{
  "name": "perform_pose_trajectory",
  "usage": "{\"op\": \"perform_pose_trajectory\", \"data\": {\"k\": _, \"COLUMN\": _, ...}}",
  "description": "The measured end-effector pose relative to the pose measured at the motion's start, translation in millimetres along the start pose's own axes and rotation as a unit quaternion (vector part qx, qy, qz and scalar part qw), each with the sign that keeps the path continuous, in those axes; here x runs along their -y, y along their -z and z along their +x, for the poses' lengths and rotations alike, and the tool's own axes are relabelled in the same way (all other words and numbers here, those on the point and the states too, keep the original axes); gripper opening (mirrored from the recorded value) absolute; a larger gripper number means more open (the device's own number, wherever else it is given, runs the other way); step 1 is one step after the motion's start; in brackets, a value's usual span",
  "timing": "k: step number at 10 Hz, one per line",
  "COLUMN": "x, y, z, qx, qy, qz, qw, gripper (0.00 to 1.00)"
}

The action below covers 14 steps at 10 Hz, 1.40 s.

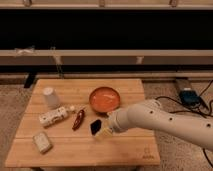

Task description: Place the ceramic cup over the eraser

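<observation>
The ceramic cup is a small white-grey tumbler standing near the table's left far corner. The eraser, a small black block, lies near the middle of the wooden table, just below the orange bowl. My gripper is at the end of the white arm that reaches in from the right, well above the table, up and to the right of the eraser and far from the cup.
An orange bowl sits at the table's middle back. A dark red elongated object lies left of the eraser. A white labelled bottle lies on its side at left. A pale beige block lies at front left.
</observation>
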<state>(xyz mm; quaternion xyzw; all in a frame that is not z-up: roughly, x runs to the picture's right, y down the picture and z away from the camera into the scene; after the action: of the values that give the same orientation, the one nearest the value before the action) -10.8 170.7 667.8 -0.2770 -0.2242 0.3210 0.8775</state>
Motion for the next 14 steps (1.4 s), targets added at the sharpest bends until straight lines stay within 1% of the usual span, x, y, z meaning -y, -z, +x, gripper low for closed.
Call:
{"op": "perform_pose_trajectory", "data": {"k": 5, "x": 0.2, "y": 0.1, "z": -0.4, "qx": -0.001, "qy": 0.001, "qz": 0.001, "qw": 1.0, "gripper": 0.8}}
{"op": "perform_pose_trajectory", "data": {"k": 6, "x": 0.5, "y": -0.2, "z": -0.8, "qx": -0.003, "qy": 0.003, "qz": 0.001, "qw": 1.0, "gripper": 0.8}}
{"op": "perform_pose_trajectory", "data": {"k": 7, "x": 4.8, "y": 0.2, "z": -4.3, "qx": -0.009, "qy": 0.012, "qz": 0.002, "qw": 0.9999, "gripper": 0.8}}
{"op": "perform_pose_trajectory", "data": {"k": 8, "x": 12.3, "y": -3.5, "z": -12.5, "qx": -0.016, "qy": 0.025, "qz": 0.001, "qw": 0.9996, "gripper": 0.8}}
{"op": "perform_pose_trajectory", "data": {"k": 10, "x": 29.5, "y": -19.3, "z": -39.3, "qx": -0.03, "qy": 0.053, "qz": -0.002, "qw": 0.9982, "gripper": 0.8}}
{"op": "perform_pose_trajectory", "data": {"k": 12, "x": 46.8, "y": -43.0, "z": -71.3, "qx": -0.041, "qy": 0.081, "qz": -0.01, "qw": 0.9958, "gripper": 0.8}}
{"op": "perform_pose_trajectory", "data": {"k": 13, "x": 53.9, "y": -56.5, "z": -86.0, "qx": -0.048, "qy": 0.096, "qz": -0.014, "qw": 0.9941, "gripper": 0.8}}
{"op": "perform_pose_trajectory", "data": {"k": 14, "x": 60.8, "y": -74.6, "z": -102.0, "qx": -0.057, "qy": 0.116, "qz": -0.018, "qw": 0.9914, "gripper": 0.8}}
